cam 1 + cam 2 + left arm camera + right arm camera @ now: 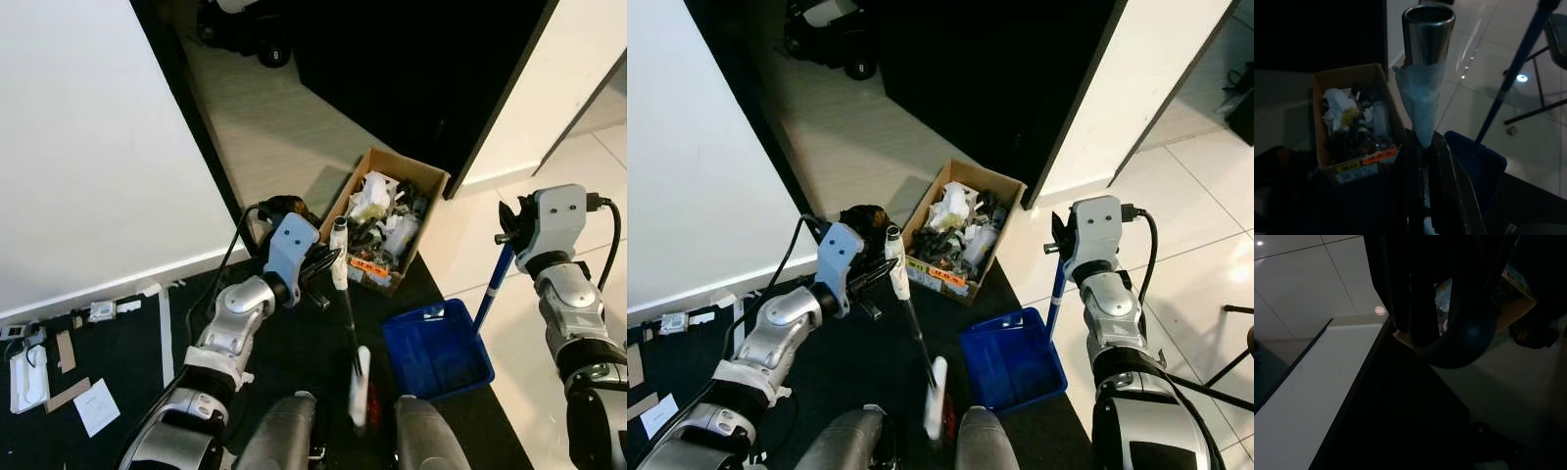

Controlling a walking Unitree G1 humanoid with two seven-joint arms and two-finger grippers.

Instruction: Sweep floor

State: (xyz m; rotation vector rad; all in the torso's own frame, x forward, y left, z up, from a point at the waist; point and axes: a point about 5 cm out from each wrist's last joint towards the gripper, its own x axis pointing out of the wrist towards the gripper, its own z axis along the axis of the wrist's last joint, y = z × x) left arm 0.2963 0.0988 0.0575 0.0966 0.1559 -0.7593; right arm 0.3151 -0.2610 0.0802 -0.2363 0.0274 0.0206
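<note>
Tools in hand, sweeping not begun. Left gripper [328, 262] clamps the broom handle [340, 257]; right gripper [509, 233] clasps the blue dustpan [436, 350] handle. Trash box [384, 217] at 12 o'clock. Next: draw bristles toward pan.

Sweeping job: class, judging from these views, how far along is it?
Done: both tools are gripped. The left end effector holds the broom handle; the right end effector holds the blue dustpan by its pole. In hand: both tools held near the full cardboard box. Left: the sweeping; no swept pile shows.

Gripped a silver broom handle [1427, 73] between the left claw [1422, 196] fingers; cardboard box [1352, 122] beyond, blue dustpan [1481, 164] just beside.
</note>
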